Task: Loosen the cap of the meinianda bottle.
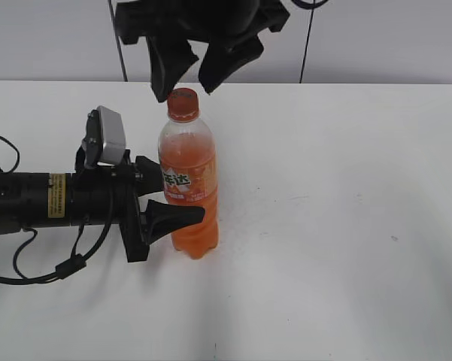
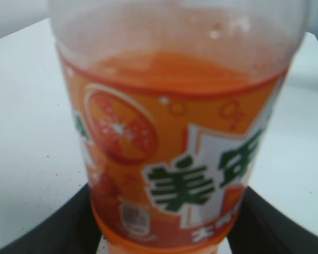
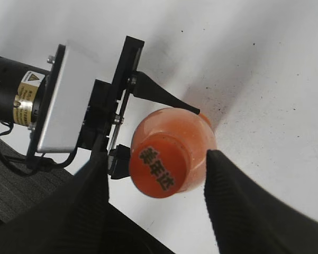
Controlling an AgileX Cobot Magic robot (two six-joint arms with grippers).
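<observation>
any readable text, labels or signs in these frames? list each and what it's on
"美年达", dark print on the top of the cap.
"美年", big green characters outlined in white on the bottle label; the rest is cut off in the left wrist view.
Small white print low on the bottle label: blurred, unreadable.
Yellow warning sticker on the left arm: too small to read.

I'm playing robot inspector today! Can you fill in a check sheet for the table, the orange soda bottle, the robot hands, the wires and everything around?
Surface: white table, a few small dark specks.
Job's things: meinianda bottle upright, part full; cap on.
Clutter: nothing seen.
Grippers: left gripper clamped around the bottle's lower body; right gripper open, hanging over the cap, fingers on either side of it, not touching.
Cables: black cable looping beside the left arm; two thin cables behind.
Surroundings: plain grey wall.
</observation>
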